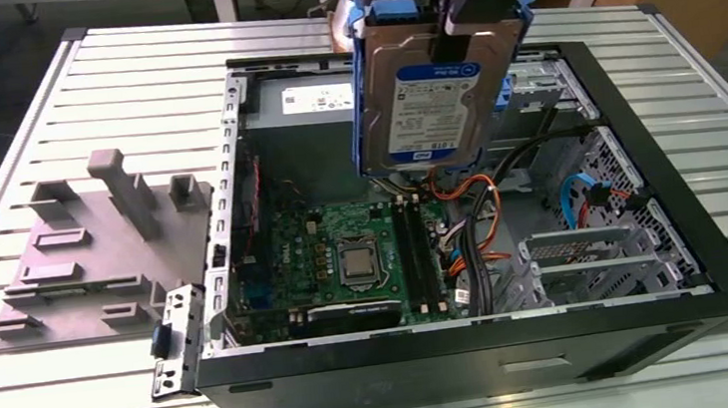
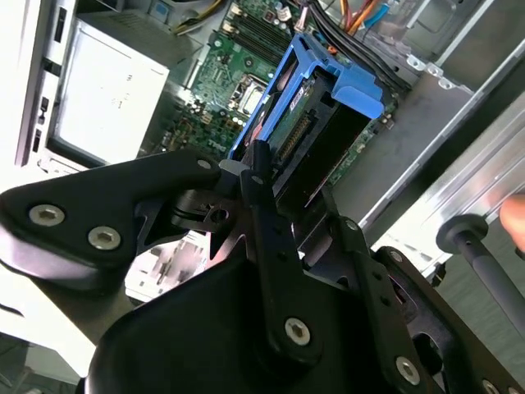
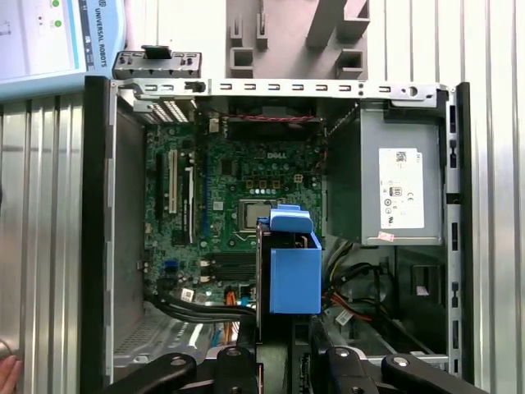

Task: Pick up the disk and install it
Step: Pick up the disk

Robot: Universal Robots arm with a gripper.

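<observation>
Open computer case [image 1: 485, 343] on table [image 1: 63, 403]; disk [image 1: 432, 97] above it; fixture block [image 1: 76, 262] at exterior view's left.

Flat silver-grey metal disk [image 1: 393, 59] with smooth blue-and-white label [image 1: 433, 107], in smooth blue plastic side rails [image 1: 361, 114]; matt black gripper [image 2: 287, 180] with bright metal screws [image 2: 297, 331]; ribbed brushed silver metal table [image 1: 124, 72]; satin black computer case [image 1: 486, 353]; glossy green circuit board [image 1: 340, 231]; matt grey plastic fixture [image 1: 76, 262].
</observation>
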